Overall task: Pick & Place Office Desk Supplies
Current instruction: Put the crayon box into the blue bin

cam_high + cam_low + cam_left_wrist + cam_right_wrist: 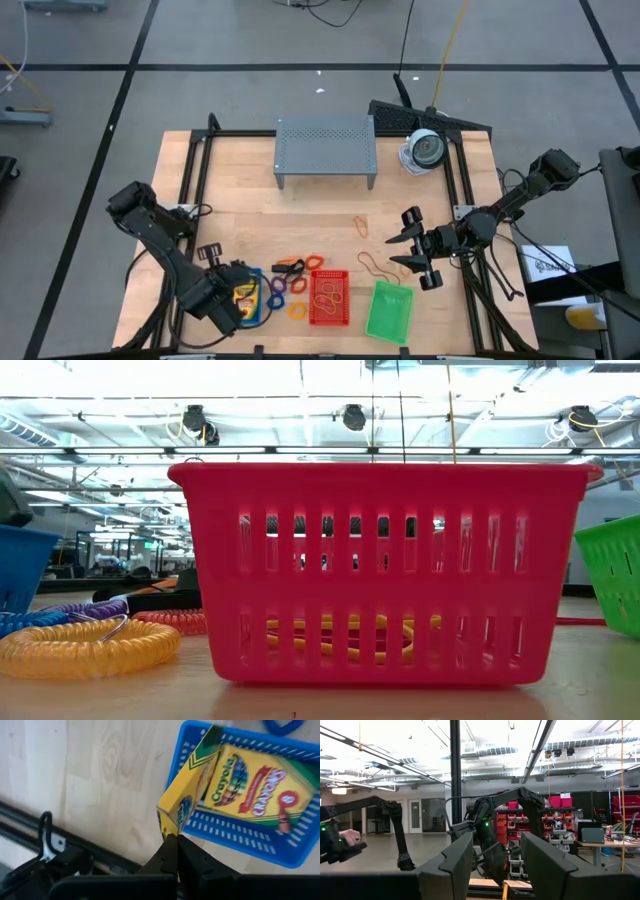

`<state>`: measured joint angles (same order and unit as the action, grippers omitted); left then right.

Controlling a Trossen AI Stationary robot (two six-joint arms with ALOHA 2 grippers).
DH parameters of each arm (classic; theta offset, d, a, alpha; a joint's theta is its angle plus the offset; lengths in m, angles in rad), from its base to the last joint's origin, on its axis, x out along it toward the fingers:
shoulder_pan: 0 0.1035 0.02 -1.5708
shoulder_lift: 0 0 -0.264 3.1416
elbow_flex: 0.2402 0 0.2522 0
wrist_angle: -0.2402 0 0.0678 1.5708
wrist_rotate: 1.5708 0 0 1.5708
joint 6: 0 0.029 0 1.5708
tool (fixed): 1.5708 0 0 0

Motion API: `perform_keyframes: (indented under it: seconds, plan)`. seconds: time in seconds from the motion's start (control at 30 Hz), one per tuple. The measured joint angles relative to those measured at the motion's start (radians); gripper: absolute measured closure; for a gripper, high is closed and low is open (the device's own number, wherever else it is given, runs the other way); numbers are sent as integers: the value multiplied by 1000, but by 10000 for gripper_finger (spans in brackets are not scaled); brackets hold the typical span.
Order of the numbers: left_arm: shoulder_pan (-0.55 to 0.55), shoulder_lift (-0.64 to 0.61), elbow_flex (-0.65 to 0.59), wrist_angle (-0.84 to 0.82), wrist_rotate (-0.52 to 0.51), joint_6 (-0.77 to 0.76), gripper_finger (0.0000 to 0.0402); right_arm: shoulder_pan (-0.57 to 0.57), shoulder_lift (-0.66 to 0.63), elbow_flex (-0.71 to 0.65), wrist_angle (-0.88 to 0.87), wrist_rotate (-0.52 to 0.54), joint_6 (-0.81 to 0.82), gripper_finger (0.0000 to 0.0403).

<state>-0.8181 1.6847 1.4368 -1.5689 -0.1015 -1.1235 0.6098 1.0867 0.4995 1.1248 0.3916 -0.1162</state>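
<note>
Three mesh trays sit along the near edge of my table (250, 200): the blue tray (280, 845) on the left, the red tray (329, 298) in the middle, the green tray (389, 310) to the right. I judge the sorting partly done: one crayon box (250, 790) lies flat in the blue tray, and yellowish bands show through the red tray's slats in the low view, while the green tray looks empty. My left gripper (176, 851) is pressed together on a corner of a second crayon box (187, 795), tilted over the blue tray's rim. My right gripper (415, 250) hovers partly open and empty, right of centre. Loose rubber bands (372, 264) lie near it, and coiled rings (290, 285) crowd between the blue and red trays. Behind stand the grey shelf (325, 148) and a round device (425, 150), well clear.
</note>
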Motion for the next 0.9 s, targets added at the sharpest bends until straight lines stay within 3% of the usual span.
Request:
perform_keyframes:
  seconds: [0.3, 0.9]
  plan:
    - [2, -72, 0, -1, -82, -11, 401, 0, 0, 0, 0, 0, 0, 248]
    - [-50, -28, -12, 64, -17, -140, 401, 0, 0, 0, 9, 0, 22, 248]
